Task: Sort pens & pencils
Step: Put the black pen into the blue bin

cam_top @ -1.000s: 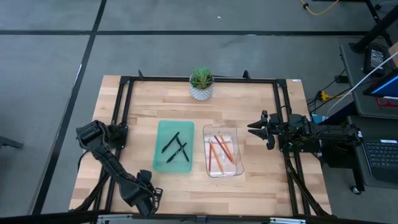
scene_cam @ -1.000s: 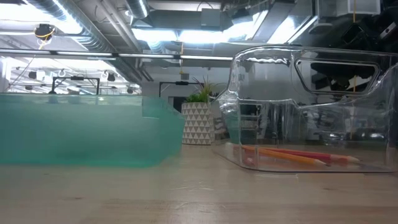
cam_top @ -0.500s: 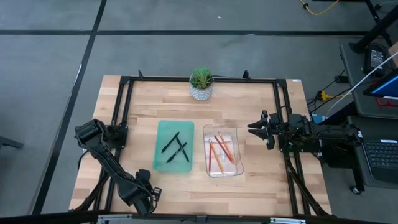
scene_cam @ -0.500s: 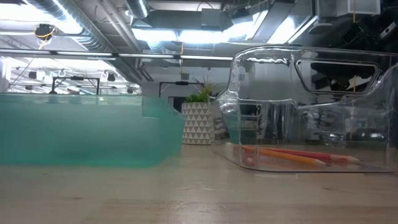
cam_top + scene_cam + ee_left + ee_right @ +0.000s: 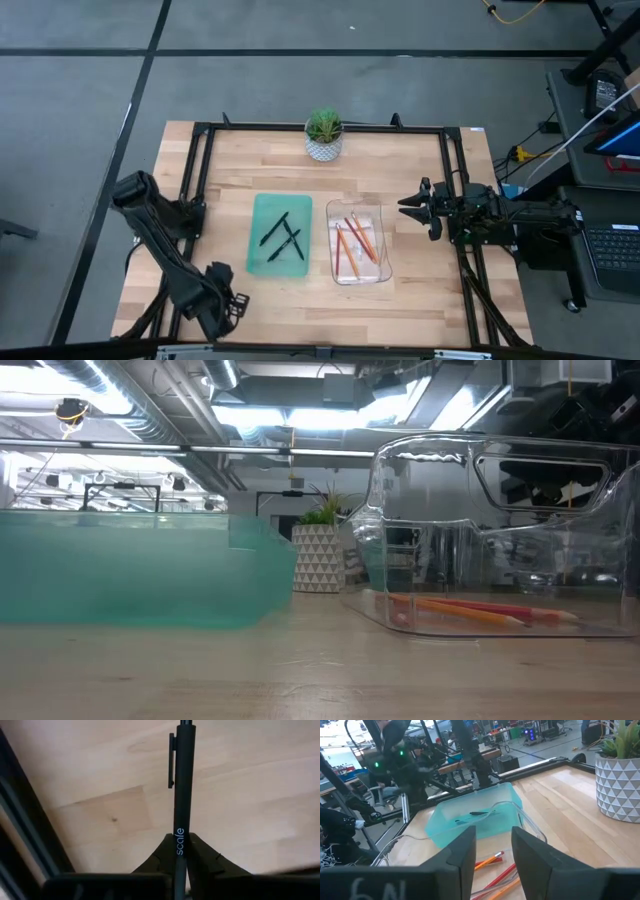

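One pen (image 5: 181, 780) is pinched in the left gripper (image 5: 179, 845). The fingers are closed snug on its barrel, and the clip end sticks out ahead over bare wood. You can read "scale" on the barrel right where the fingers grab it. From above, that left gripper (image 5: 224, 304) sits low near the 7 o'clock corner of the table (image 5: 400, 170), well clear of both trays. The held pen itself can't be made out from up there.

The other pens (image 5: 283, 240) lie loose in the green tray (image 5: 256, 262), just toward 9 o'clock from the table's middle. One lies on a slant by itself and the others cross near their tips. I count three.

The pencils (image 5: 355, 238), orange and red, are in the clear tray (image 5: 372, 272) right beside the green one on its 3 o'clock side. They lie roughly along its length, fanned a little. From table height you can see them flat on the clear tray's floor.

The right gripper (image 5: 412, 206) hangs at the 3 o'clock edge, pointing in toward the clear tray. Its fingers (image 5: 462, 854) are spread apart with nothing between them.

A plant (image 5: 323, 135) in a patterned pot stands at 12 o'clock by the far edge.
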